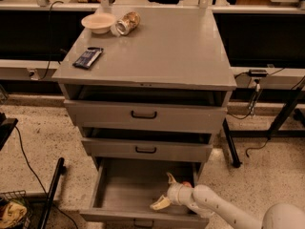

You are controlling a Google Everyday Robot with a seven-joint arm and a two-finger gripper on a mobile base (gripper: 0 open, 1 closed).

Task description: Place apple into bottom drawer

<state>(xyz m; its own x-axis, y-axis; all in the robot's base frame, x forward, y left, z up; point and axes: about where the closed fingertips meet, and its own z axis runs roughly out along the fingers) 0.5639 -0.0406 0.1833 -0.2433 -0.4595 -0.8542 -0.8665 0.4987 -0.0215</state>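
The bottom drawer (125, 191) is pulled out, its plain grey inside showing. My gripper (163, 192) reaches into it from the lower right, over the right half of the drawer floor. Its two pale fingers (170, 178) are spread apart with nothing between them. Only a small reddish patch of the apple (185, 183) shows, inside the drawer just behind the gripper near the right wall. The rest of the apple is hidden by my wrist.
The two shallower drawers above (144, 114) stand slightly open. On the cabinet top are a cream bowl (98, 22), a can on its side (127, 23) and a dark packet (88, 57). A black pole (51, 192) and a wire basket (12, 211) are on the floor at left.
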